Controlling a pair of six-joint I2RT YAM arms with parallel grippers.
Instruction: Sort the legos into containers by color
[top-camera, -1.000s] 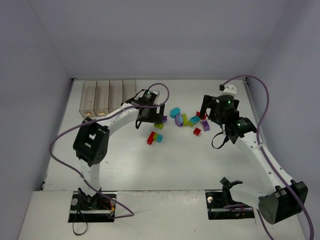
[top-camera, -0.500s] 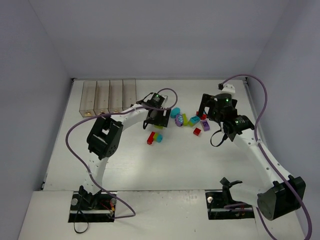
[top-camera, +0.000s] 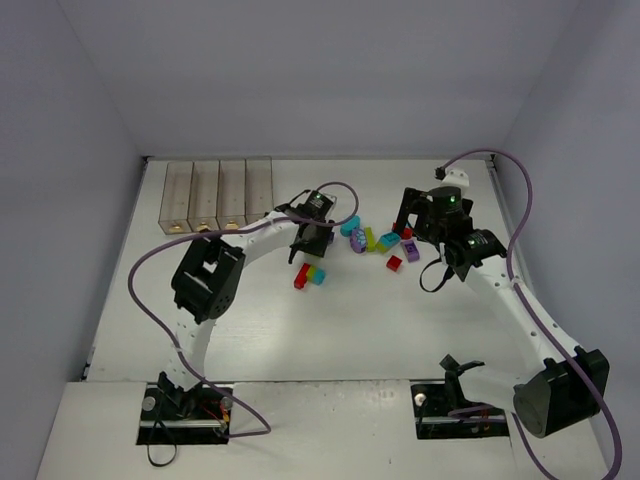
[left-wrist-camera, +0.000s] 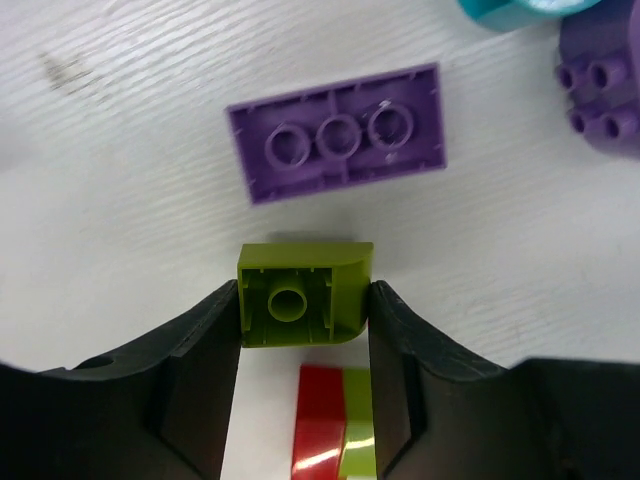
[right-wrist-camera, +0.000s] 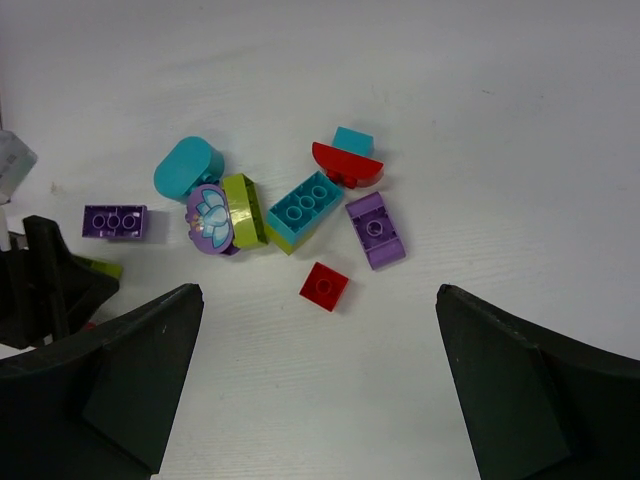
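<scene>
So we're basically at the start of this one. Our left gripper (left-wrist-camera: 305, 302) is pinching a lime green brick (left-wrist-camera: 304, 290) by its two sides, near the middle of the counter (top-camera: 400, 320). We can't tell if it's lifted off yet. A purple brick (left-wrist-camera: 338, 146) lies just beside it, and a red-and-green brick (left-wrist-camera: 335, 440) sits right under the fingers. The right gripper (right-wrist-camera: 318, 300) is spread wide with nothing in it, hanging over the main bunch of legos (right-wrist-camera: 290, 215), a loose mix of teal, purple, red and lime a bit right of the middle. The containers (top-camera: 218, 192) sit in the far left corner of the counter. From the top view we can't make out a single brick in them, though they're small there. Our read is that nothing's sorted yet, one green brick is getting grabbed, and pretty much the whole pile is left to carry over.
</scene>
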